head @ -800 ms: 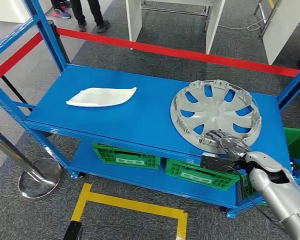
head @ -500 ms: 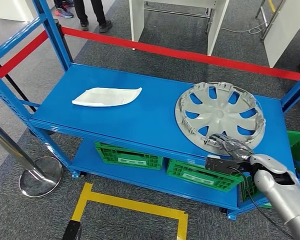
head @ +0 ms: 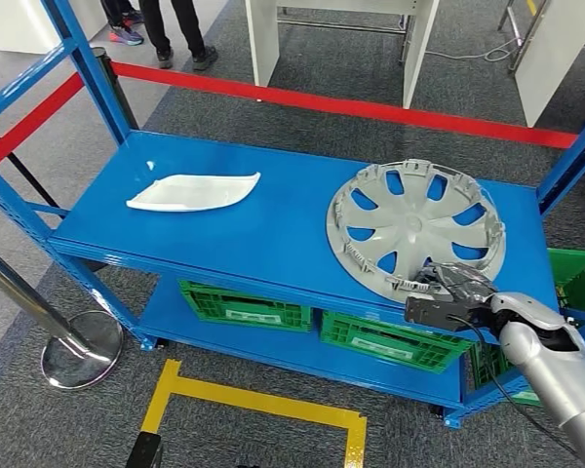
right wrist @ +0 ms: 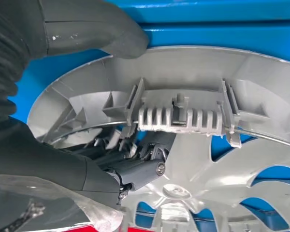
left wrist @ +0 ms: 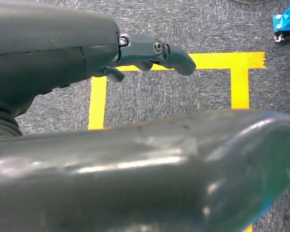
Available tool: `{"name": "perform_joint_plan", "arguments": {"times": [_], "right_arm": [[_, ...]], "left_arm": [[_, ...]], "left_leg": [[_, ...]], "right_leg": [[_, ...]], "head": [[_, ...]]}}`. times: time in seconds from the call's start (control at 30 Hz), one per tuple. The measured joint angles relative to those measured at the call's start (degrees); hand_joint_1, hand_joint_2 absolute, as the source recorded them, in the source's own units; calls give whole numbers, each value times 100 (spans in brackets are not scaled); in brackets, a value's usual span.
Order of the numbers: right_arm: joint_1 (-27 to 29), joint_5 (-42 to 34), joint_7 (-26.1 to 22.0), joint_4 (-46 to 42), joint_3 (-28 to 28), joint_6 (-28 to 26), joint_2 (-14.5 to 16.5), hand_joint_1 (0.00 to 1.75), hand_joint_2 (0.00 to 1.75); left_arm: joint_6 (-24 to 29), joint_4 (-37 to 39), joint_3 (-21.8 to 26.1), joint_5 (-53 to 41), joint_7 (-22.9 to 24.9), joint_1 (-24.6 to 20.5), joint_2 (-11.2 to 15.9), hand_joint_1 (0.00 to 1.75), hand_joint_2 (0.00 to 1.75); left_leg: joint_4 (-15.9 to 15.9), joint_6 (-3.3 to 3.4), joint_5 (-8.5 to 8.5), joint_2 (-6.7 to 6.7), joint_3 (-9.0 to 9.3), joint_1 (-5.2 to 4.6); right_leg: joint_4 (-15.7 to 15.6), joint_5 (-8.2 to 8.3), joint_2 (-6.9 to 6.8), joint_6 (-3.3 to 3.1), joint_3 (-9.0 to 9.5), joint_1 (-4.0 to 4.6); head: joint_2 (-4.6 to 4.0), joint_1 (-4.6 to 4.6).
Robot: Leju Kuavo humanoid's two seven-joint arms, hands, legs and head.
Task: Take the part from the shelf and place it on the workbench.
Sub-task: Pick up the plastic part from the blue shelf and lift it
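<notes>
On the upper deck of the blue shelf (head: 275, 219), toward the end on the robot's right, lies the part to be fetched: a grey wheel cover (head: 416, 226), flat, hollow side up, its near rim close to the shelf's front edge. Being round, it has no long axis to line up with; what counts is which stretch of rim faces the robot. Farther along the same deck from the wheel cover, well apart, lies a flat white panel (head: 194, 191). Green crates (head: 247, 305) sit on the lower deck beneath the wheel cover's level.

At the wheel cover's near rim is the right hand (head: 458, 288), by far the nearer of the two. In the right wrist view its dark fingers (right wrist: 143, 166) reach inside the hollow beneath the rim's clip block while the thumb lies over the outer edge, so they appear to clasp the rim, though how firmly I cannot tell. The left hand (left wrist: 99, 53) hangs over the floor's yellow tape, far from the wheel cover, fingers loosely extended and holding nothing. Lifting therefore likely falls to the right arm.
</notes>
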Motion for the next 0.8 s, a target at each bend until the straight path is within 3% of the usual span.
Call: {"name": "perform_joint_plan", "arguments": {"times": [0.03,0.1,0.2,0.27,0.3,0.37,0.43,0.47,0.5,0.53,0.6,0.63,0.73,0.8], "right_arm": [[0,-3,-2,0,3,-7,-4,175,175],[0,-7,-2,0,7,-23,-16,175,175],[7,-19,0,-2,12,-46,-38,175,175],[22,-34,-4,-2,27,-61,-60,175,175],[32,-43,-7,-2,38,-68,-72,175,175],[65,-56,-11,-2,57,-89,-86,175,175],[96,-61,-17,-2,66,-109,-86,175,175],[102,-63,-28,-2,67,-115,-86,175,175],[100,-64,-42,-3,68,-118,-86,175,175],[96,-65,-60,-4,70,-122,-86,175,175],[86,-70,-94,-16,83,-141,-86,175,175],[83,-73,-107,-28,91,-158,-86,175,175],[80,-76,-143,-69,102,-242,-83,175,175],[81,-74,-161,-95,102,-314,-79,175,175]], "left_arm": [[2,0,0,6,-3,-1,7,0,0],[6,0,0,28,-14,-9,16,0,0],[12,0,2,51,-61,-10,20,0,0],[10,0,8,65,-87,-14,24,0,0],[5,0,10,73,-94,-21,25,0,0],[-5,0,11,85,-99,-21,23,0,0],[-10,0,13,94,-100,-9,22,0,0],[-13,0,15,97,-100,-7,23,0,0],[-15,0,16,101,-100,-9,22,0,0],[-22,0,17,104,-102,-12,21,0,0],[-54,0,18,121,-122,-20,21,0,0],[-79,0,21,138,-145,-22,22,0,0],[-143,0,45,195,-211,-22,34,0,0],[-161,0,55,212,-236,-23,53,0,0]], "left_leg": [[-419,16,200,0,202,3],[-1082,55,403,0,516,-8],[-1248,134,403,-1,572,-25],[-1293,215,437,4,581,-13],[-1314,251,456,6,582,-5],[-1320,288,467,8,566,-10],[-1318,292,467,10,563,-20],[-1316,291,466,10,566,-22],[-1314,287,463,10,574,-22],[-1310,277,456,9,582,-21],[-1288,234,436,2,577,-42],[-1278,208,433,-2,569,-52],[-1262,126,428,-8,560,-45],[-1017,63,246,-4,466,-33]], "right_leg": [[0,-6,3,10,12,0],[11,-13,12,59,7,21],[-10,7,20,156,-11,32],[98,-91,17,210,-80,20],[311,-224,15,229,-189,17],[1064,-588,12,252,-561,12],[1623,-728,11,266,-843,12],[1601,-639,11,267,-843,11],[1352,-459,9,262,-732,9],[949,-242,5,253,-541,7],[237,-5,1,219,-179,14],[64,20,3,196,-86,21],[18,16,5,103,-55,28],[-2,35,-6,32,-40,8]], "head": [[0,0],[0,3],[0,11],[0,20],[0,28],[0,46],[0,46],[0,47],[0,47],[0,48],[0,42],[0,39],[0,36],[0,25]]}}
